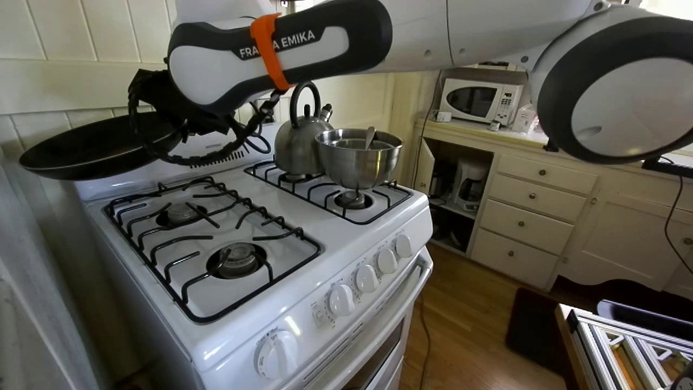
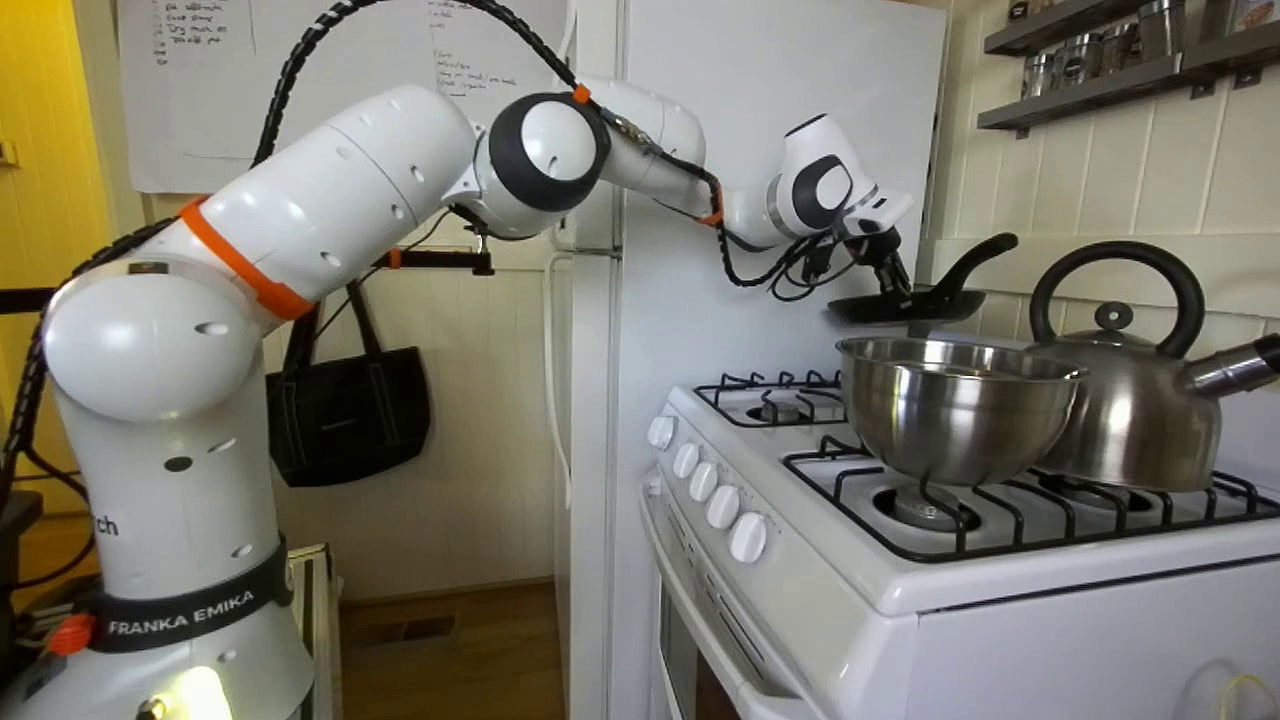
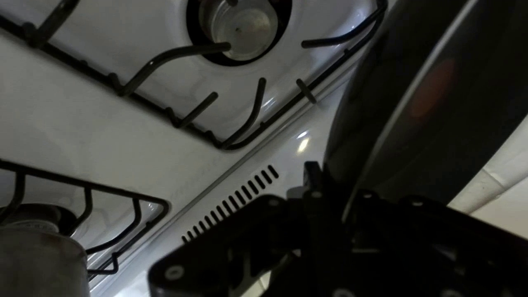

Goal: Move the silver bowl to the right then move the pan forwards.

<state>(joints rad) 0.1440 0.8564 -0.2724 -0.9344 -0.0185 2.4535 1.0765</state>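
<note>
Against a pale panelled wall (image 1: 81, 32), a white stove (image 1: 289, 200) is standing, with black grates (image 1: 265, 284) over its burners (image 1: 239, 261) and white knobs (image 1: 342, 299) along its front. In an exterior view, a microwave (image 1: 471, 102) is sitting on a counter (image 1: 465, 128) with drawers (image 1: 536, 227) beneath, and wooden floor (image 1: 460, 309) is spreading below. In an exterior view, a tall fridge (image 2: 830, 60) is rising beyond the stove, a black bag (image 2: 350, 420) is hanging near it, and jars (image 2: 1080, 58) are lining a wall shelf (image 2: 1090, 97).

The pan (image 1: 103, 143) is hanging above the back of the stove, near the wall and apart from the grates. It is looking black, round and shallow; the wrist view is showing a thin pale line along its rim and a blurred reddish patch, and its curved handle (image 2: 965, 269) is slanting upward. The end effector (image 2: 897, 288) is grasping the pan by the rim. The silver bowl (image 1: 360, 168), deep and shiny, is sitting upright on a grate, just beside the kettle (image 1: 298, 143) and nearer the knobs, with a utensil (image 1: 370, 137) poking up from inside.
</note>
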